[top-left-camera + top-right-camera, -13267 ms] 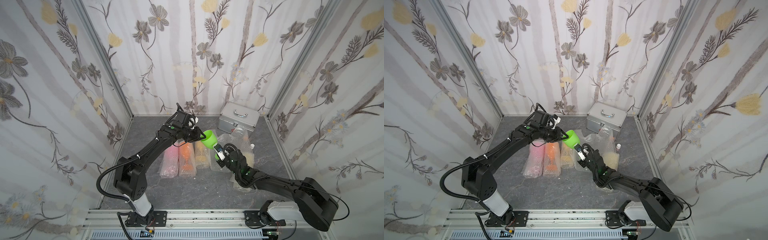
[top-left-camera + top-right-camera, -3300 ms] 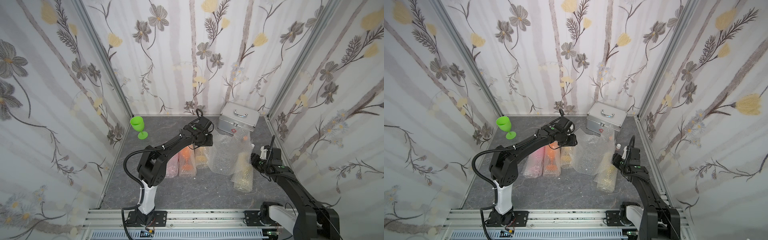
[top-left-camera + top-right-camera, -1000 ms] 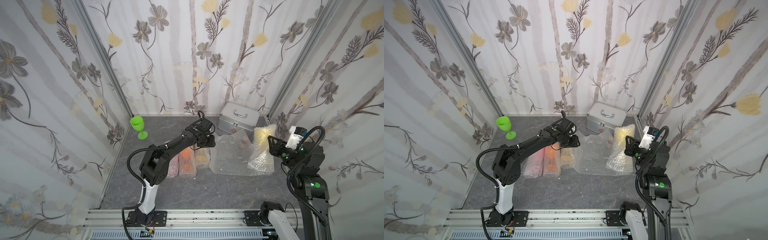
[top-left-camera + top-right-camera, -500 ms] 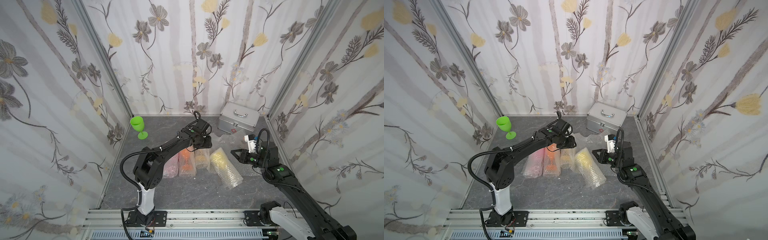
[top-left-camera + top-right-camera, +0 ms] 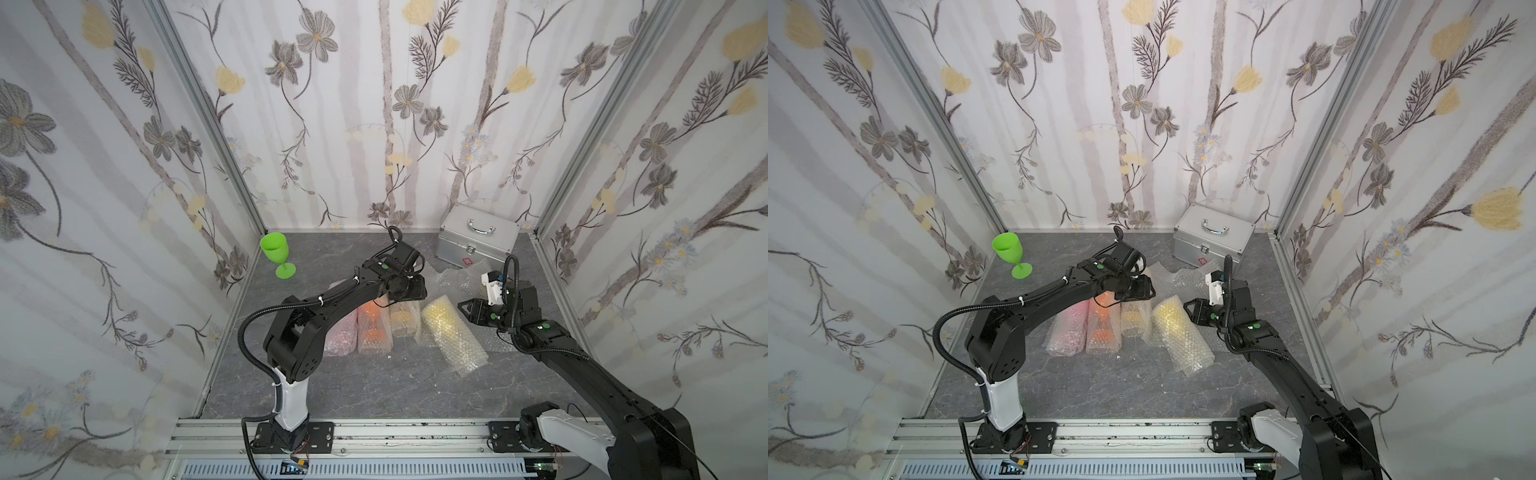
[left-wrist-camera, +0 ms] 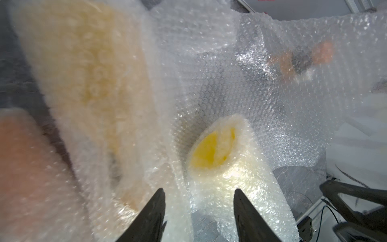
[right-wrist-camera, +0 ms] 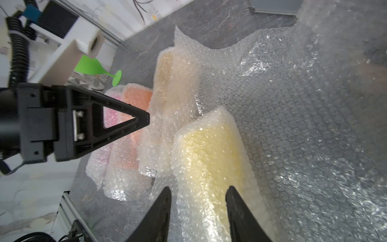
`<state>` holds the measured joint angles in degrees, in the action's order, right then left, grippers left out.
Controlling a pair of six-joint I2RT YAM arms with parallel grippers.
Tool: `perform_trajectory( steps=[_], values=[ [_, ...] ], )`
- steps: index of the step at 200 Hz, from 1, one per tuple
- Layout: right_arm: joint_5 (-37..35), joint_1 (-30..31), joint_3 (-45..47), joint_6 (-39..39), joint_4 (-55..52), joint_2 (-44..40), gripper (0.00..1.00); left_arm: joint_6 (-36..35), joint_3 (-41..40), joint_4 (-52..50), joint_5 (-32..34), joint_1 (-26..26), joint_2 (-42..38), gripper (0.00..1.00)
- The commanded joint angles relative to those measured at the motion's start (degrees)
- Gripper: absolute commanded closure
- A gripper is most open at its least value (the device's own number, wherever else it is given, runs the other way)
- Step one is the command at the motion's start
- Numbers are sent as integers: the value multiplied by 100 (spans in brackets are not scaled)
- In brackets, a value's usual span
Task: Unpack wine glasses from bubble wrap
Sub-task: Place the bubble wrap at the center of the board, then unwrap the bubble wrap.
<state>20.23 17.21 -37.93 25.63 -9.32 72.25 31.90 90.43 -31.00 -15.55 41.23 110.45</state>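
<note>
Four goblets were wrapped and one was out: the green glass [image 5: 277, 253] stood upright far left, well apart from both arms. The pink roll [image 5: 343, 332], orange roll [image 5: 372, 328] and amber roll [image 5: 403, 318] lay side by side mid-table, touching. The yellow roll [image 5: 451, 332] lay slanted just right of them, its far end beside the amber roll, partly on a loose sheet [image 5: 457, 280] of flat bubble wrap. The left gripper [image 6: 198, 192] hovered at the far ends of the amber and yellow rolls, jaws apart, with a fold of film between them that did not look clamped. The right gripper [image 7: 198, 190] sat just right of the yellow roll's far end, jaws apart with the roll lined up between them and nothing pinched. Likely risks: the two grippers were near each other at the same end and could knock together. Tugging film could drag the amber roll or the sheet along, since all three touched. The yellow roll's far end was open with the bowl showing, so tilting it could let the goblet slide out and roll off. The film is slick, so a shallow pinch might slip. The best open room was the bare near strip of table [image 5: 374, 390]. The silver case [image 5: 478, 245] blocked the far right, and the right wall [image 5: 623, 291] ran near that arm.
</note>
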Motion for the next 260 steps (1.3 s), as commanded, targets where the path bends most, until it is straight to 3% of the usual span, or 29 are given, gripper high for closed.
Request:
perform_trajectory(
  steps=[1,78,150,192,221,260],
  values=[
    [-239,-7,-29,-298,-179,210,53,-75,183,118,-271,43,218,43],
    [176,-8,-6,-490,-194,604,52,-909,1138,-366,-1225,47,1170,40],
    [43,239,-17,-543,-232,927,47,-696,1093,-250,-1112,0,1258,41],
    [-225,287,171,-109,-2,905,57,-363,807,127,-1067,-84,919,40],
    [-175,250,439,472,304,727,57,-163,504,359,-865,-145,539,39],
    [89,-269,1110,1394,1045,404,63,104,168,688,-902,-127,283,39]
  ],
)
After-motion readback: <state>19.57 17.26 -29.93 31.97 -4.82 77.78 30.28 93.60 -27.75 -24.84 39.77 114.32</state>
